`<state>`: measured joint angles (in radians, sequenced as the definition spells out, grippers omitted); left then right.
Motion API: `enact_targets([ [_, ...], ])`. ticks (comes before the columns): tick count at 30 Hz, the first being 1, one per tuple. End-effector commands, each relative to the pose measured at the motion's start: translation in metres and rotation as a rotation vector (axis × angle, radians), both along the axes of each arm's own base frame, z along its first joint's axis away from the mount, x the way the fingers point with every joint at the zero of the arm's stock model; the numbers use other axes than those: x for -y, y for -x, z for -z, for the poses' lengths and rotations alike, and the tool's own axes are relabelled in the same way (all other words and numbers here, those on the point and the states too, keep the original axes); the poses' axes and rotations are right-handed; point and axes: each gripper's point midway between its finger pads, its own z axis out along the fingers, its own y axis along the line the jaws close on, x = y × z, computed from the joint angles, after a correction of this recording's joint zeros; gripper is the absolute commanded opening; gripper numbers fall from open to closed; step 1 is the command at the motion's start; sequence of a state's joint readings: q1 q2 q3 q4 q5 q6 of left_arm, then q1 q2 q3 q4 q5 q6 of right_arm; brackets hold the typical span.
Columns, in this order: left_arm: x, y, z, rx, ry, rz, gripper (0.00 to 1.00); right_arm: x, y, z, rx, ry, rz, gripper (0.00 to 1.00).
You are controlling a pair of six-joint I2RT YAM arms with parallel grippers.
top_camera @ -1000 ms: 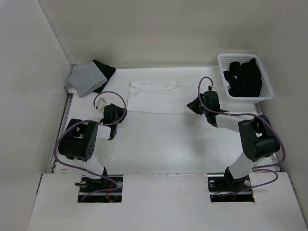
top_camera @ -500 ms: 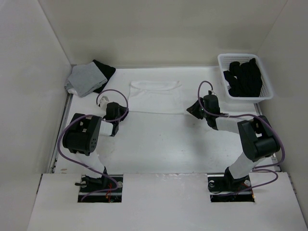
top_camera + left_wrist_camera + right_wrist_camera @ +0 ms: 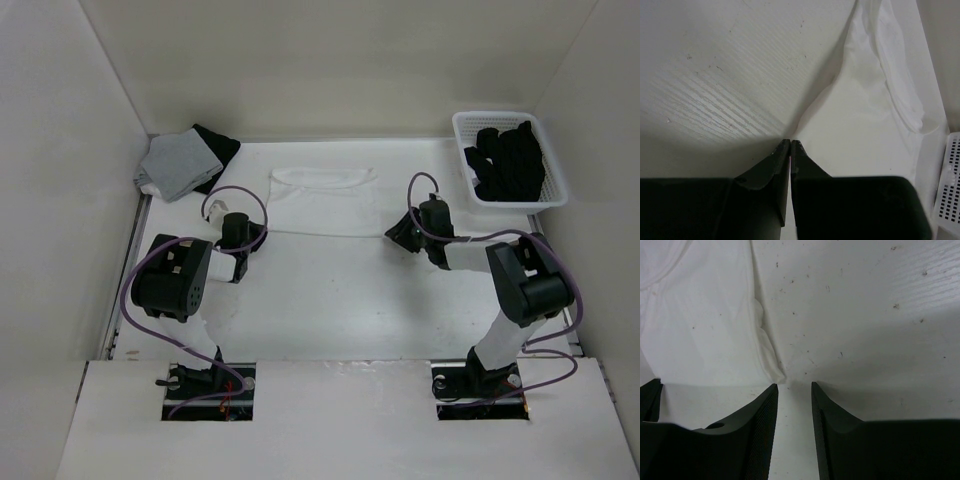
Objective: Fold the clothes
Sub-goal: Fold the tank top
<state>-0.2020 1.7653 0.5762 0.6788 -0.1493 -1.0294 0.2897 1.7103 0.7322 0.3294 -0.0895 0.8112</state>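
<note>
Top external view: the left tool (image 3: 258, 236) has slid up to the near-left corner of the clothes (image 3: 322, 200), which lie flat on the bench (image 3: 330, 300). Its jaws have snapped together there, though I can't tell whether cloth is caught. The right tool (image 3: 398, 234) has spread apart, with the near-right corner just ahead. The lifting fold looks close.

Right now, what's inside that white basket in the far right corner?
The white basket holds a pile of black clothes that fills most of it. The basket's floor and anything under the pile are covered and cannot be seen.
</note>
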Motion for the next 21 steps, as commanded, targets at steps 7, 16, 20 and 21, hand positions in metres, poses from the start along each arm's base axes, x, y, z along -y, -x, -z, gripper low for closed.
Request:
enact_targets([
  [7,0.005,-0.002,-0.009,0.027,0.005,0.01,0.02,-0.019,-0.012,-0.034,0.125,-0.08,-0.029,0.38],
  [16,0.006,-0.002,-0.011,0.032,0.012,0.012,0.02,-0.026,-0.019,-0.013,0.049,-0.093,-0.024,0.39],
  [20,0.006,-0.002,-0.012,0.033,0.013,0.012,0.02,-0.03,-0.021,-0.009,0.038,-0.09,-0.027,0.36],
  [21,0.006,-0.003,-0.012,0.033,0.014,0.011,0.02,-0.031,-0.022,-0.006,0.031,-0.092,-0.028,0.34],
])
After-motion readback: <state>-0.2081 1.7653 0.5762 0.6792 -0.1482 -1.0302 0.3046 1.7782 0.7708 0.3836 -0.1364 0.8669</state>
